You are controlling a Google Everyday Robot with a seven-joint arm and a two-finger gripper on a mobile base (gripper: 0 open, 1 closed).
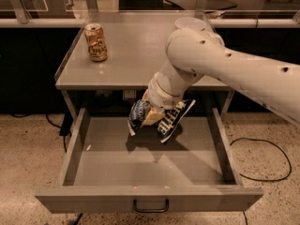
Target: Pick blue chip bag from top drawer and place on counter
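Note:
The blue chip bag (171, 119), dark navy with white "Kettle" lettering, hangs crumpled in the air above the back of the top drawer (145, 163), just below the counter's front edge. My gripper (151, 115) is shut on the blue chip bag and holds it clear of the drawer floor; the bag's shadow lies on the floor beneath it. The white arm reaches in from the right and crosses over the counter (136, 55).
A tan drink can (95, 42) stands upright at the counter's left side. A white bowl (190, 23) at the back right is partly hidden by the arm. The drawer is pulled fully out, with a dark handle (151, 205) on its front. A black cable (262, 161) lies on the floor at right.

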